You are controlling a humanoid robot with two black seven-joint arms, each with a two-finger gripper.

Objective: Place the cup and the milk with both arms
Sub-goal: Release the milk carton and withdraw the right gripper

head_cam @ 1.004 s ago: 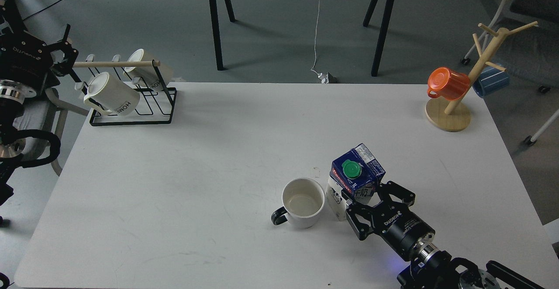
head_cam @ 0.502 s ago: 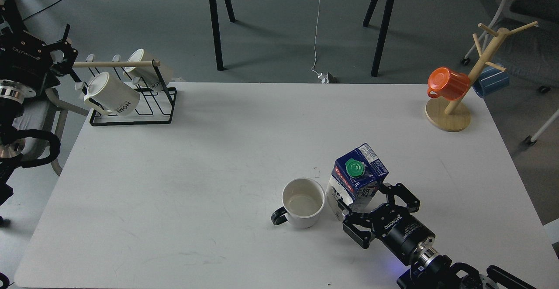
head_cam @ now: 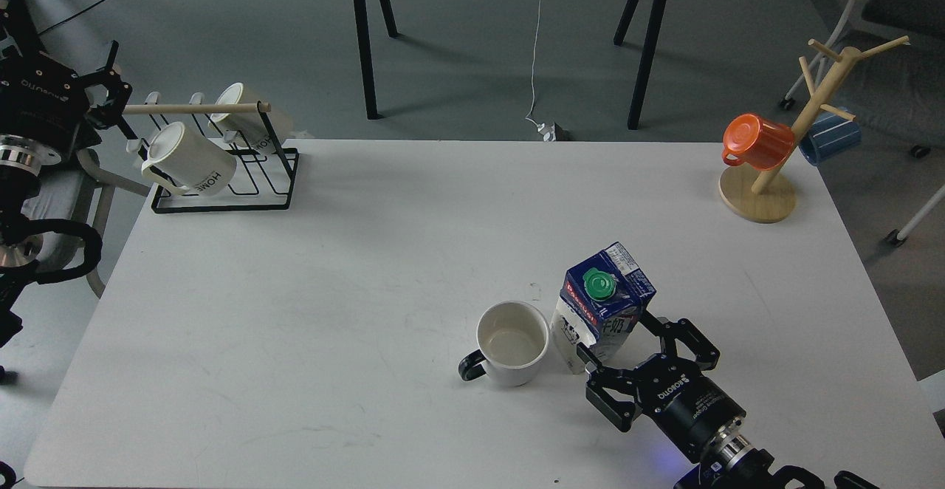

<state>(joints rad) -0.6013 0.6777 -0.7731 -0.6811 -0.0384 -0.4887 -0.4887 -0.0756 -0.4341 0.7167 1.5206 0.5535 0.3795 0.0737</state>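
The cup (head_cam: 511, 341), a short white mug with a black handle at its lower left, stands on the white table (head_cam: 332, 289) right of centre near the front. The milk (head_cam: 607, 295), a blue and white carton with a green cap, stands upright just right of the cup, close against it. My right gripper (head_cam: 616, 335) comes in from the lower right. It is open, with its fingers spread on either side of the carton's lower part. My left gripper (head_cam: 112, 83) is at the far left, off the table beside the mug rack, open and empty.
A black wire rack (head_cam: 221, 179) with two cream "HOME" mugs stands at the table's back left. A wooden mug tree (head_cam: 760, 193) with an orange cup (head_cam: 757, 142) stands at the back right. Table legs and a cable lie on the floor beyond.
My right gripper has opened and drawn back a little toward the lower right. The milk has settled upright on the table. The cup and my left arm have not moved.
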